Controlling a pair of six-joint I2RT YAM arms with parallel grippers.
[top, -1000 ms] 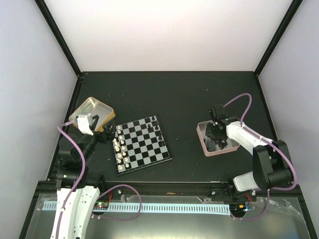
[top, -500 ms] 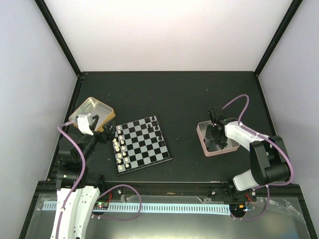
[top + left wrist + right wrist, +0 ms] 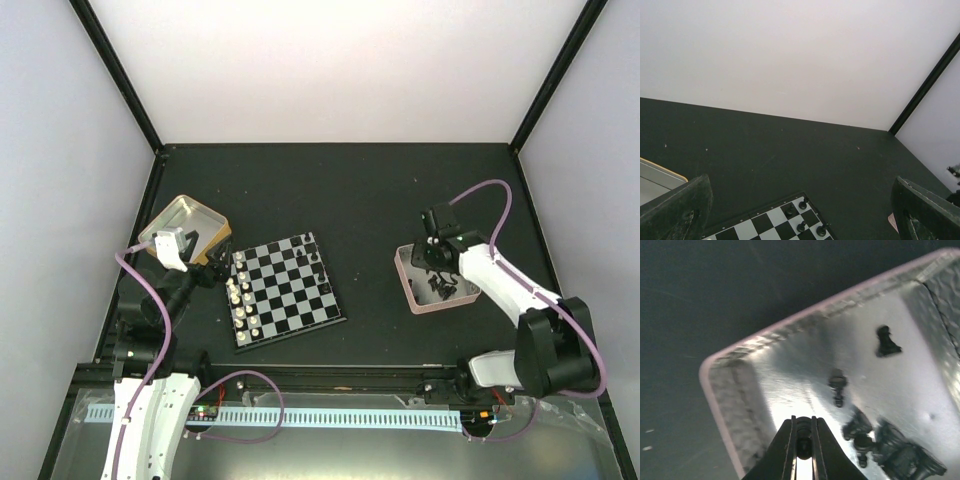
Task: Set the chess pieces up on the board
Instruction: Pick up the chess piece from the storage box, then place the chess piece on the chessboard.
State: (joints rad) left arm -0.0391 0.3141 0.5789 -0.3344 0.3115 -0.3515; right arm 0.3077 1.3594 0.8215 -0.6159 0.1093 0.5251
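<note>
Right gripper (image 3: pixel 803 423) around black piece (image 3: pixel 803 439) (dimpled tin (image 3: pixel 737 390))

Bare tabletop (image 3: pixel 370 225) lay wide between the board (image 3: pixel 290 295) and the pink tin (image 3: pixel 402 270). Cream pieces (image 3: pixel 238 297) lined the board's left edge, and black pieces (image 3: pixel 316 262) stood at its far-right corner. The gold tin (image 3: pixel 175 215) and the spread left gripper (image 3: pixel 215 268) crowded its far-left corner. The middle squares stood free.

**Black table in a pale-walled enclosure**

A matte black tabletop (image 3: pixel 340 190) is enclosed by a plain white far wall (image 3: pixel 340 70) and pale left (image 3: pixel 60 200) and right (image 3: pixel 590 200) walls. These are joined by black corner posts (image 3: pixel 120 80). Soft, even light is cast throughout. A grey metal ledge (image 3: pixel 330 455) is seen along the near edge.
</note>
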